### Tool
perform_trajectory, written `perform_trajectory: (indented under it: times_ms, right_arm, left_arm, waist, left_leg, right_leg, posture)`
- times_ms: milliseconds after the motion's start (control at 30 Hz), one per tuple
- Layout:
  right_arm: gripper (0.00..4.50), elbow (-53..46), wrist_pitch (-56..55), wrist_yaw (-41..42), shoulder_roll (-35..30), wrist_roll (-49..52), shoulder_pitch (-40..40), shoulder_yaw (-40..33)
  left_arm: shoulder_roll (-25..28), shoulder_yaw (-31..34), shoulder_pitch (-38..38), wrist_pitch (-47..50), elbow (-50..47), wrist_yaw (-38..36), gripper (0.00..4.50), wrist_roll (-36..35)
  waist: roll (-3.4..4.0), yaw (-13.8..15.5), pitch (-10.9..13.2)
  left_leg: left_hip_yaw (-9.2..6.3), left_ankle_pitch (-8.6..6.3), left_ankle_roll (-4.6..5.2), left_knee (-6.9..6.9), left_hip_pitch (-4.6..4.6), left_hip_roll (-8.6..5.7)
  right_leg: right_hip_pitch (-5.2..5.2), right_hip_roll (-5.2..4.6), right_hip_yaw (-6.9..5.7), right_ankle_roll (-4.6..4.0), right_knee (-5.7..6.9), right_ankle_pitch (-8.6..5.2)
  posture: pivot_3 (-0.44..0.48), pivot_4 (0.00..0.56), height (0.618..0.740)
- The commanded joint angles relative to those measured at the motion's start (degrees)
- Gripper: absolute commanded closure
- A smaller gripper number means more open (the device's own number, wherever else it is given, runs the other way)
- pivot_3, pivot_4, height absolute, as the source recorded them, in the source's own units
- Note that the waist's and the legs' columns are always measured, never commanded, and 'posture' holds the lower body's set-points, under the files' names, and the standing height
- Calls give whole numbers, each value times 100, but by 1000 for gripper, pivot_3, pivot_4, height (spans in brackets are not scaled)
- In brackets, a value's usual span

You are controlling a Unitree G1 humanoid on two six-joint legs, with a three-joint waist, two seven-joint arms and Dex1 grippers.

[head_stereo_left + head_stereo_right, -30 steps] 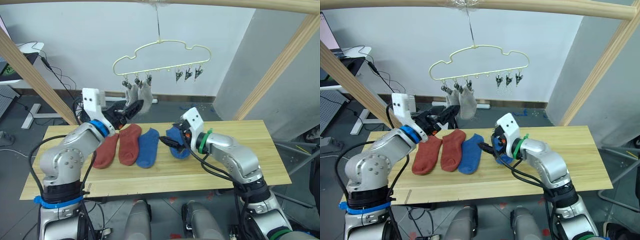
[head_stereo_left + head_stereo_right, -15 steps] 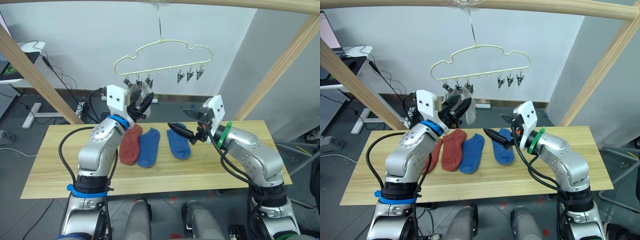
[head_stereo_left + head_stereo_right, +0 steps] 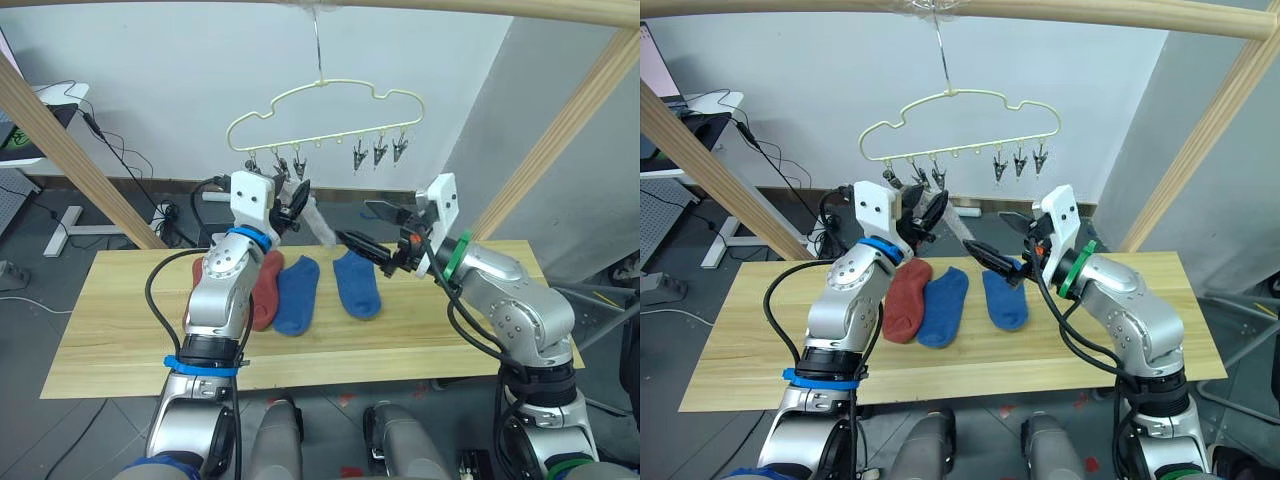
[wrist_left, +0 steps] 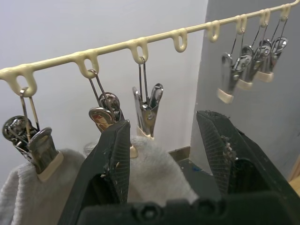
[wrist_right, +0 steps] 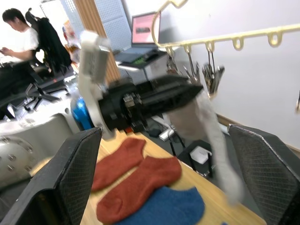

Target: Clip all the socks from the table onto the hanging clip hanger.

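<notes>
Left to right: left gripper (image 4: 164,140) partly open, holding nothing, right up at the clip hanger (image 3: 320,105) with grey socks (image 4: 154,173) clipped behind it, right gripper (image 3: 372,228) wide open and empty above four unclipped socks (image 3: 358,285) on the table (image 3: 420,340).

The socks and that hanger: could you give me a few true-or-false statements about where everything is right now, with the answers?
1. Two blue socks lie on the table. True.
2. The hanger hangs from a wooden pole by its hook. True.
3. All the hanger's clips are empty. False: grey socks hang from clips at the left end.
4. The right gripper is shut on a blue sock. False: its fingers are open and hold nothing.
5. The left gripper is up at the clips, fingers partly open. True.
6. The rust-red socks hang on the hanger. False: they lie on the table.
</notes>
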Motion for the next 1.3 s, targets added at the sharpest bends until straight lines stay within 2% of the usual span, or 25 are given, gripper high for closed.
perform_trajectory:
  times_ms: [33, 333, 833, 1300]
  right_arm:
    - [0, -288, 11, -69, -10, 259, -115, -145]
    - [0, -349, 49, -206, -101, 411, -132, -144]
    - [0, -369, 30, -401, -182, 552, -111, -121]
    - [0, -382, 34, -503, -232, 657, -155, -137]
  left_arm:
    - [-81, -7, -178, -225, -10, -54, 2037, 84]
    - [-205, 104, -473, -544, 478, 8, 2037, 191]
    - [-170, 131, -253, -487, 286, -34, 2037, 194]
    - [-217, 236, -700, -851, 1036, -12, 2037, 314]
  waist:
    - [0, -14, 0]
    - [0, -51, 0]
    - [0, -59, 0]
    - [0, -60, 0]
  left_leg:
    - [0, 0, 0, 1, 0, 0]
    - [1, 0, 0, 3, 0, 0]
    - [0, 0, 0, 4, 0, 0]
    - [0, 1, 1, 6, 0, 0]
  right_leg:
    - [0, 0, 0, 0, 0, 0]
    - [0, 1, 1, 1, 2, 0]
    - [0, 1, 1, 1, 4, 1]
    - [0, 1, 0, 1, 5, 1]
  posture:
    - [-34, 220, 740]
    - [-48, 213, 740]
    - [-50, 218, 740]
    - [-62, 223, 740]
